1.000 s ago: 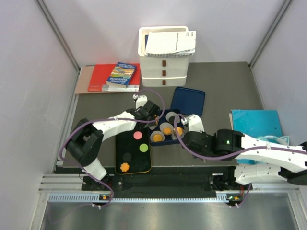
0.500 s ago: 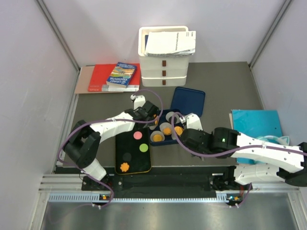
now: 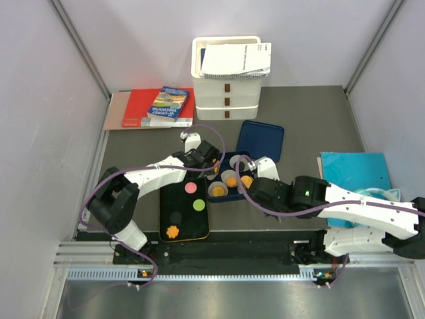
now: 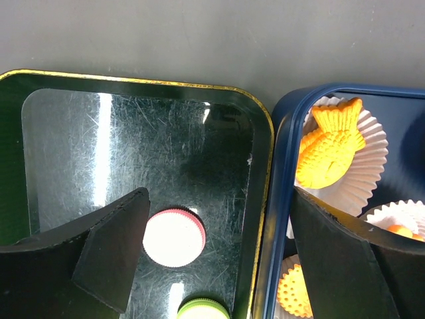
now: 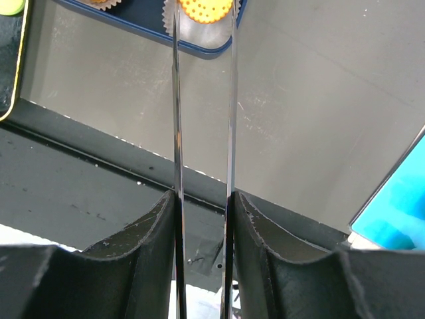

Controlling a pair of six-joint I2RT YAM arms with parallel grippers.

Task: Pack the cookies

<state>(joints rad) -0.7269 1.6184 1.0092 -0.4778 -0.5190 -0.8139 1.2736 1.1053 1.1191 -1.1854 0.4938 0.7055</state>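
Note:
A black gold-rimmed tray (image 3: 165, 199) holds a pink cookie (image 3: 190, 188), a green one (image 3: 198, 205), a black one (image 3: 175, 216) and an orange flower-edged one (image 3: 172, 232). A blue tin (image 3: 215, 196) to its right holds white paper cups with orange cookies. My left gripper (image 3: 211, 167) is open and empty, straddling the tray's rim and the tin's rim (image 4: 282, 199); the pink cookie (image 4: 174, 237) lies by its left finger. My right gripper (image 5: 204, 13) has long thin blades closed on a round orange cookie (image 5: 204, 6) that sits in a paper cup of the tin (image 3: 246, 179).
A fish-shaped orange cookie (image 4: 330, 149) lies in a cup at the tin's far corner. The tin's blue lid (image 3: 260, 139) lies behind it. Stacked white boxes (image 3: 227, 80) and books (image 3: 156, 107) stand at the back. A teal folder (image 3: 355, 169) lies on the right.
My right arm has shifted a little to the left at the tin. My left gripper has barely moved. The cookies on the tray lie as before.

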